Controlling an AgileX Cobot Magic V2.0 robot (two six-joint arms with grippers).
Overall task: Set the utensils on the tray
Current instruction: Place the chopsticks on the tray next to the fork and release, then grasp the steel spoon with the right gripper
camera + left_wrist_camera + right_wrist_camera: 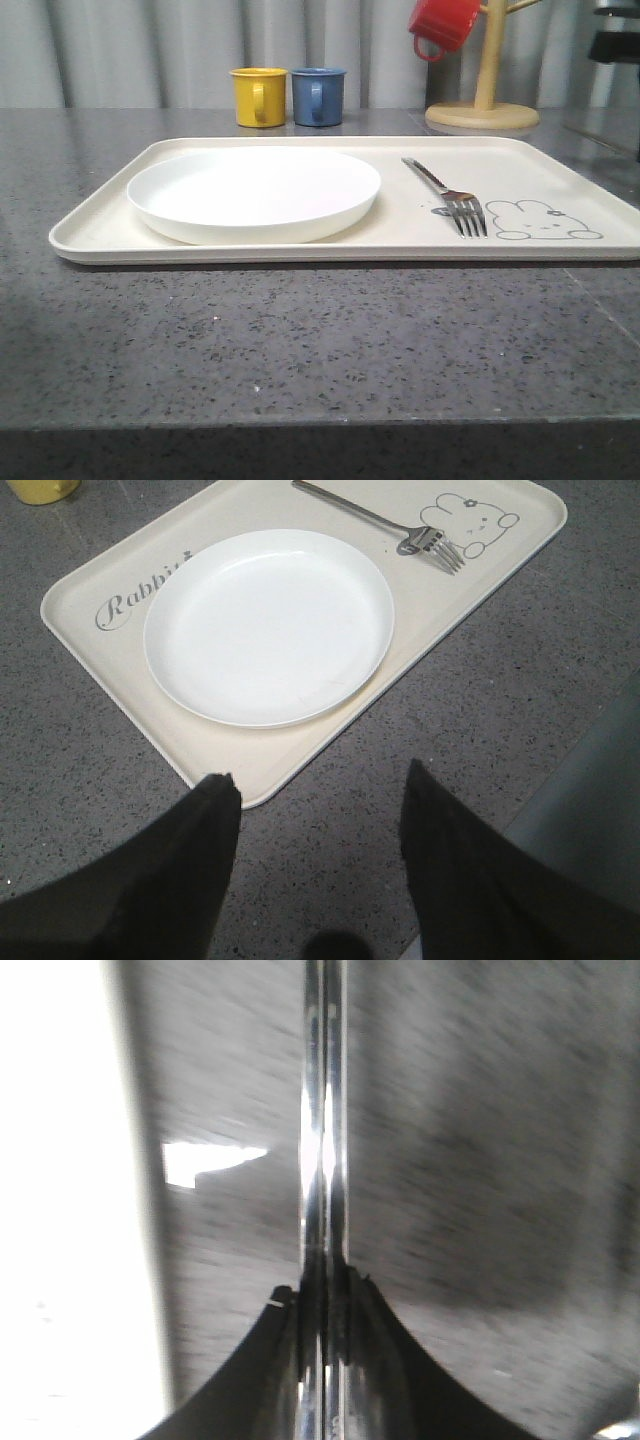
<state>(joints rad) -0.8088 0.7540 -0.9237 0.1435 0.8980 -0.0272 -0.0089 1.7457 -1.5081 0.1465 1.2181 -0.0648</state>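
right gripper (322, 1305) clamps steel utensil (323, 1140)

script "Rabbi…" on cream tray (120, 670), final letter hidden by plate (268, 626)

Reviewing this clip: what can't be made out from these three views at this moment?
- Right wrist view: the right gripper is shut on a pair of thin shiny chopsticks; the edge of the picture cuts off their far ends.
- Left wrist view: the plate covers the end of the tray lettering.
- Front view: the red mug is cut off by the edge.
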